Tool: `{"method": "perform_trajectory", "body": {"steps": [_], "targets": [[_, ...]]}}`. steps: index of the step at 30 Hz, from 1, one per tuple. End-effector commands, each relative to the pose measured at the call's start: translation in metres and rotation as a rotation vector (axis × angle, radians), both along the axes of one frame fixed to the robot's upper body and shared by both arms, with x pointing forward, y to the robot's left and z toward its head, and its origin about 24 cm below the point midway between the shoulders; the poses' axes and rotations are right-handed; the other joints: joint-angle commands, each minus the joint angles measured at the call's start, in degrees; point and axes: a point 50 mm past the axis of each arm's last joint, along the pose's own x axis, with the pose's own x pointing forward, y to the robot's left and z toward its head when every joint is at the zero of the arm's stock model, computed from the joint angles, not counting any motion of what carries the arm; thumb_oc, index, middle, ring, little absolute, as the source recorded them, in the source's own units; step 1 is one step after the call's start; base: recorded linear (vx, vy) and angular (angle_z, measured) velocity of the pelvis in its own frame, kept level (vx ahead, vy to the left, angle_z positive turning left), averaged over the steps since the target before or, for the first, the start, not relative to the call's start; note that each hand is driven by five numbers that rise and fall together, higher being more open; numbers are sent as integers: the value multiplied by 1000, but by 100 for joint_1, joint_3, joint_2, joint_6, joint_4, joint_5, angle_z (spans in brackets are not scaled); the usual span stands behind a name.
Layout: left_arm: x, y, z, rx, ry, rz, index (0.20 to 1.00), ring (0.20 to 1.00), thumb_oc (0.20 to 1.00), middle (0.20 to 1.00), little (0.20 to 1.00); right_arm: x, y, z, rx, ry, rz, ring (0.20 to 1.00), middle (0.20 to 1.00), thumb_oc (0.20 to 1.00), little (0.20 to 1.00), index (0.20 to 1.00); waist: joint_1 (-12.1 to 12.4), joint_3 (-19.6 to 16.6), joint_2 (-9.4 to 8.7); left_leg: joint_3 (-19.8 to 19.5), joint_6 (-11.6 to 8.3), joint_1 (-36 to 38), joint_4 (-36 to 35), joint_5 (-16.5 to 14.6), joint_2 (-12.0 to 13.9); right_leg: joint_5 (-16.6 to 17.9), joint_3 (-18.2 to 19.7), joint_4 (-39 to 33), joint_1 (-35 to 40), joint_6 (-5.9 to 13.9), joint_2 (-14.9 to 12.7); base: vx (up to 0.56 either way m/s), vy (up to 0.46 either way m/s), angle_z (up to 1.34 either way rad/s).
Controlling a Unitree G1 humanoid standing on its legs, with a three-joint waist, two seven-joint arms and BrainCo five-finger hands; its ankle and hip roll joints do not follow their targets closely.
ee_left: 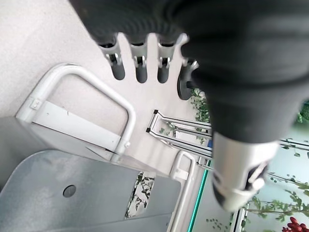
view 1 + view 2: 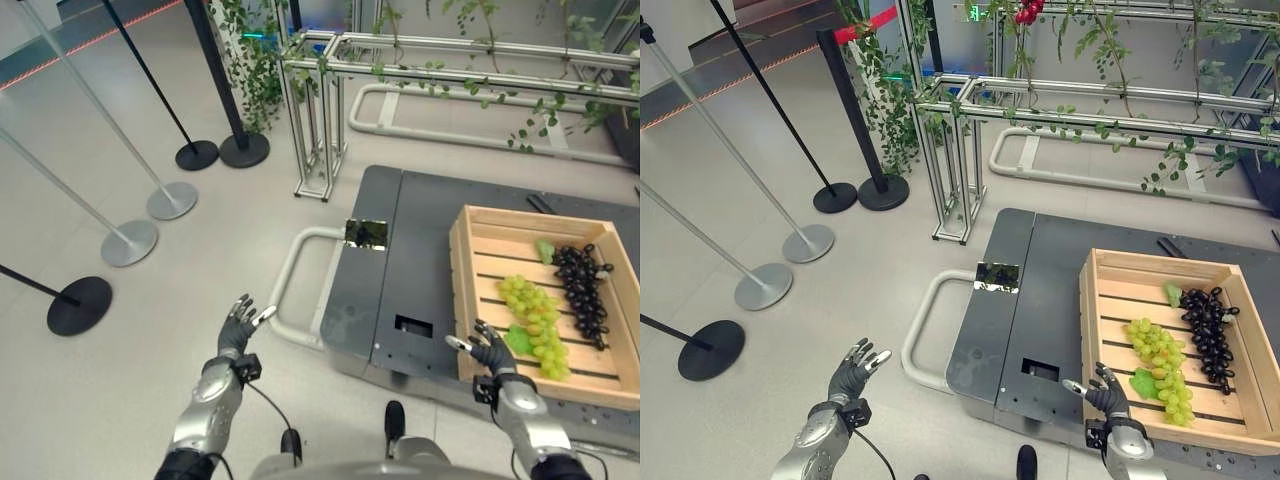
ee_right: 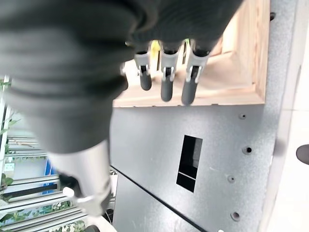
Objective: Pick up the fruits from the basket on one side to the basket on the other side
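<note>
Left eye view: the right hand (image 2: 490,352) hovers with fingers spread and relaxed, holding nothing, at the near left corner of the wooden crate (image 2: 470,262). Inside the crate lie a bunch of green grapes (image 2: 535,310) and, just beside it toward the far side, a bunch of dark grapes (image 2: 582,287). The crate sits on a dark grey surface (image 2: 420,250). Well to the left, the left hand (image 2: 240,322) hangs open over the floor (image 2: 150,380), empty.
</note>
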Motion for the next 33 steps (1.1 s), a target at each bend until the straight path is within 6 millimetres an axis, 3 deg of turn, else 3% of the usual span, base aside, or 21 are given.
{"method": "perform_trajectory", "body": {"steps": [1,12,27,33], "targets": [[11,11,12,17,-63,11,1000,1000,1000,1000,1000,7,-27,19,-77,-66,-58,1000,1000,1000,1000,1000,-67,65,-238,-76,-45,-488,396,-264,-39,-1585,-287,300,623,325,-148,0,0,0],[14,13,16,51,-76,4,1000,1000,1000,1000,1000,5,-41,22,-127,-52,-84,1000,1000,1000,1000,1000,-85,128,-216,-99,-85,-574,376,-194,-3,-1578,-311,287,556,308,-94,-1,-4,1],[19,10,25,43,-118,-5,1000,1000,1000,1000,1000,9,-81,40,-222,-50,-188,1000,1000,1000,1000,1000,-40,220,-220,-142,-100,-682,350,-152,-11,-1552,-400,284,477,312,-98,0,0,0],[22,9,30,46,-141,-24,1000,1000,1000,1000,1000,19,-102,58,-308,-45,-186,1000,1000,1000,1000,1000,19,364,-194,-180,-114,-863,334,-79,-30,-1502,-417,322,276,322,-126,-27,-10,1]]}}
